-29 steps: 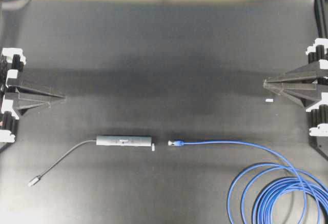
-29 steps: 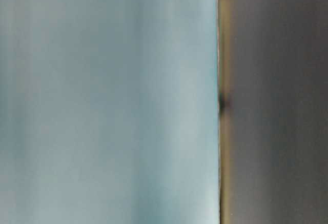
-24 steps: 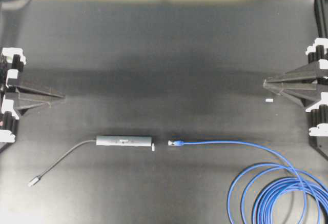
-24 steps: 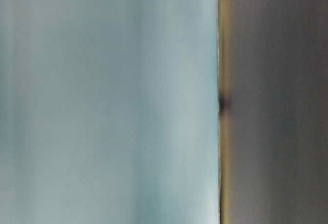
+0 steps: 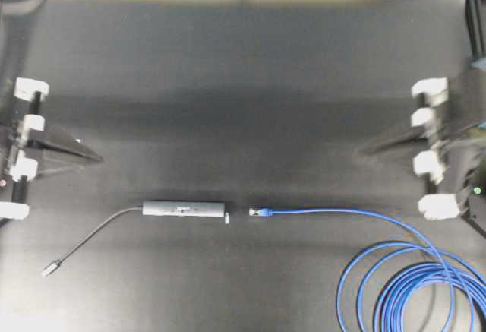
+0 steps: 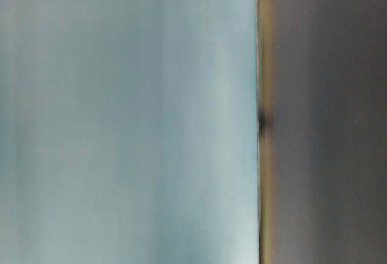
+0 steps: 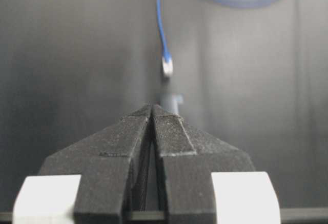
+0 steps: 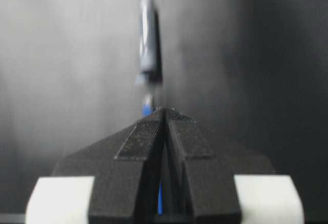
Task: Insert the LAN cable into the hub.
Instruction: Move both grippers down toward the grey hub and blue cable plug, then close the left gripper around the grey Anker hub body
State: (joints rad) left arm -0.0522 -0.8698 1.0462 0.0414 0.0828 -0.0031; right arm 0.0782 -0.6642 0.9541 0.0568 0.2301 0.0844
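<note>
Both pincers were pressed fully together, holding nothing: left pincer (image 5: 95, 158) at nine o'clock, right pincer (image 5: 363, 150) at three. Between them, toward six, the hub (image 5: 184, 209) lay end-on to the LAN cable (image 5: 334, 212), plug just apart.

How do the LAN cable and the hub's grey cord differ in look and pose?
The LAN cable is bright blue; the hub's grey cord is dull grey. The LAN cable is long and coiled in loops; the grey cord is short, in one gentle curve. Both lie on the black table and end in a small plug.
</note>
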